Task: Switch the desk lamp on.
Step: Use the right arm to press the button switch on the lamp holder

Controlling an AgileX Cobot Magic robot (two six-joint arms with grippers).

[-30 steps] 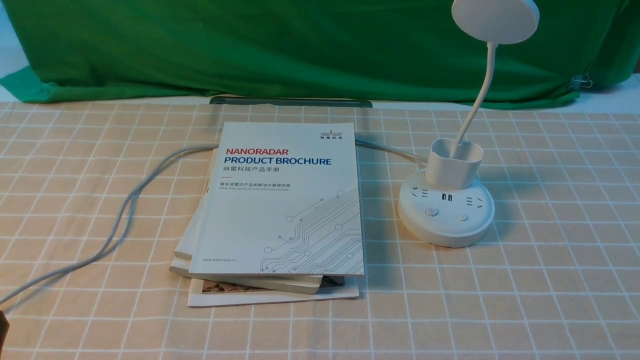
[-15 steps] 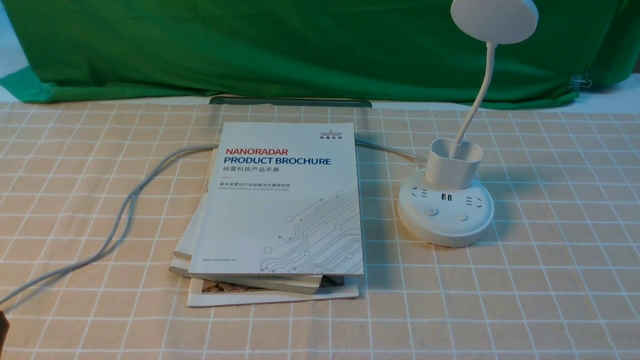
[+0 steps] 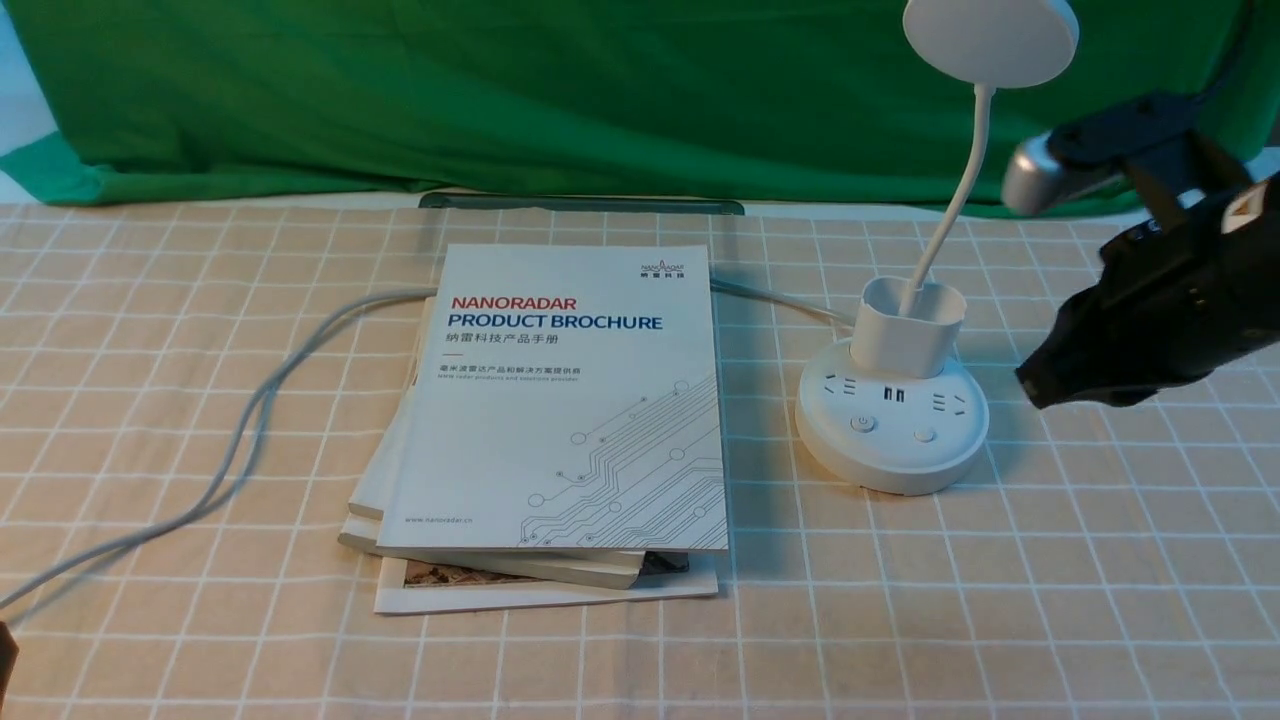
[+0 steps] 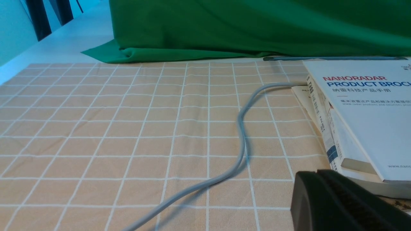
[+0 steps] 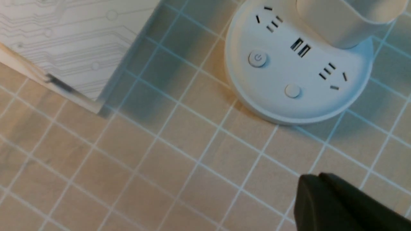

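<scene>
We log the desk lamp (image 3: 905,335): white plastic, upright on the checked cloth (image 3: 1100,560), right side. Round disc head (image 3: 990,40) on top, and a thin curved gooseneck (image 3: 960,190) rising from the cup holder (image 3: 908,330). The round base (image 3: 890,450) has sockets, USB ports and two buttons (image 3: 862,424).

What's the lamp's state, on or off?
Off, apparently: lamp head shows no glow, no bright pool on the cloth. Right gripper hangs beside the base, not touching its buttons.

Desk lamp (image 3: 890,430) white; surface (image 3: 1100,560) peach w/ white grid; backdrop (image 3: 500,90) green; brochure (image 3: 560,420) white, red+blue title, grey circuit lines; cable (image 3: 250,420) grey.
</scene>
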